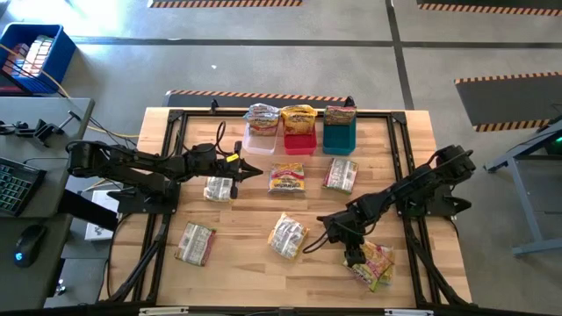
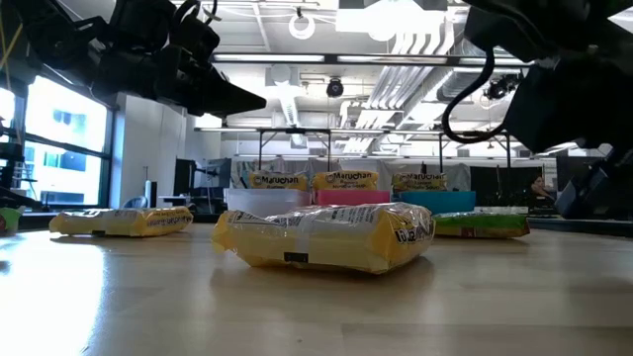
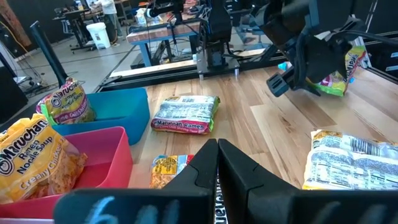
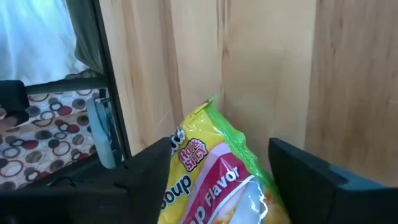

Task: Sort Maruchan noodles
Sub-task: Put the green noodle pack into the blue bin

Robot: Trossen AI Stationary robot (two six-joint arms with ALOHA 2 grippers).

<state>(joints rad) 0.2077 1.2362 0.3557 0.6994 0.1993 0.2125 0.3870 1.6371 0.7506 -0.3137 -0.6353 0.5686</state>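
Several Maruchan packets lie flat on the wooden table: a silvery one (image 1: 219, 189), a yellow one (image 1: 287, 178), a pink-green one (image 1: 340, 175), and at least three more (image 1: 195, 243) (image 1: 287, 235). My right gripper (image 1: 356, 254) is open at the table's near right. It points down over a yellow, pink and green packet (image 1: 376, 265) (image 4: 214, 174), with a finger on each side of the packet's end. My left gripper (image 1: 253, 168) (image 3: 216, 149) is shut and empty. It hovers above the table in front of the clear bin (image 1: 261, 140). My right gripper comes down from above, its fingers (image 4: 146, 165) on either side of the green-edged end (image 4: 217, 134) of the packet, which lies on the table. I cannot tell whether the fingers touch it.
Three bins stand in a row at the far edge: clear, red (image 1: 299, 140) and teal (image 1: 340, 136). Each has a packet sticking up out of it (image 1: 262, 116) (image 1: 299, 116) (image 1: 341, 114). Black frame rails run along the table's left and right sides. Bare wood lies at the near middle.
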